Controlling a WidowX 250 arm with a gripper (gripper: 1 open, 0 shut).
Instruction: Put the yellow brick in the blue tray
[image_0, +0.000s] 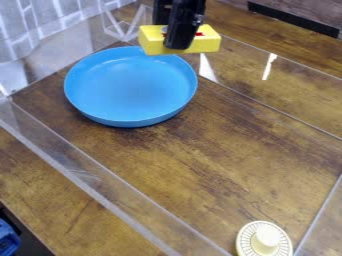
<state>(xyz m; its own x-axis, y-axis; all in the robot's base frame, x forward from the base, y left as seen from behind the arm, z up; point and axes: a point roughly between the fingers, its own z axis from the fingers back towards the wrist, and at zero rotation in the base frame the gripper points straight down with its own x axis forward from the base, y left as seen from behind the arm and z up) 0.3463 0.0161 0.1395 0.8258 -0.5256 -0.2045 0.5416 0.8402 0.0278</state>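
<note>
The yellow brick (181, 39) is pinched in the gripper (182, 40), held above the far rim of the blue tray (131, 87).

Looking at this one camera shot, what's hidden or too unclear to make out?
- Claw: its fingertips blur into the yellow brick, so the exact contact is unclear.
- Yellow brick: its middle is covered by the claw, and its label is partly hidden.
- Arm: cut off by the top edge.
- Cream disc: cut off by the bottom edge.
- Blue tray: whether the brick hangs over its rim or just behind cannot be told.
</note>
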